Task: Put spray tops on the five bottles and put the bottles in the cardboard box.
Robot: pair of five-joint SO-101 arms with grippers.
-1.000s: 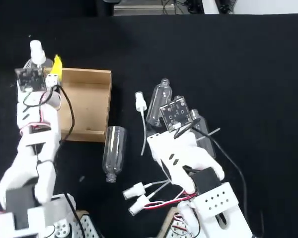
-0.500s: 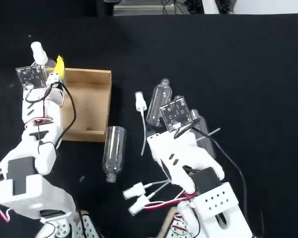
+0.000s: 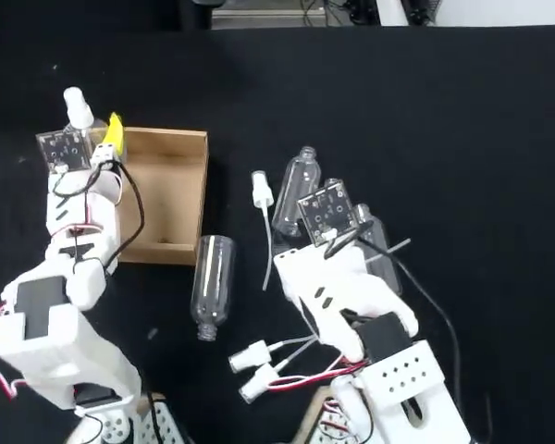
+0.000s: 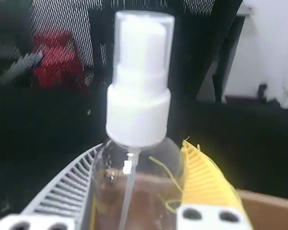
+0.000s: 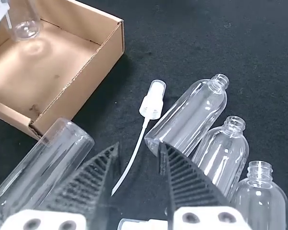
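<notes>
Boxing is in hand: a capped bottle (image 4: 137, 124) is pinched in the left jaws above the cardboard box's (image 3: 162, 199) far corner, to be lowered and released; the right jaws are partly open over the bottles right of the box

I work in what looks like an office or lab. Black cloth covers my desk (image 3: 462, 111). A mesh chair (image 4: 69, 17) stands behind it.

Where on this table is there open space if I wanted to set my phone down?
The black cloth beyond the cardboard box and the bottles, and the wide stretch right of the bottles, lie bare. Crowded: between box and bottles, with a lying bottle and loose spray tops.
</notes>
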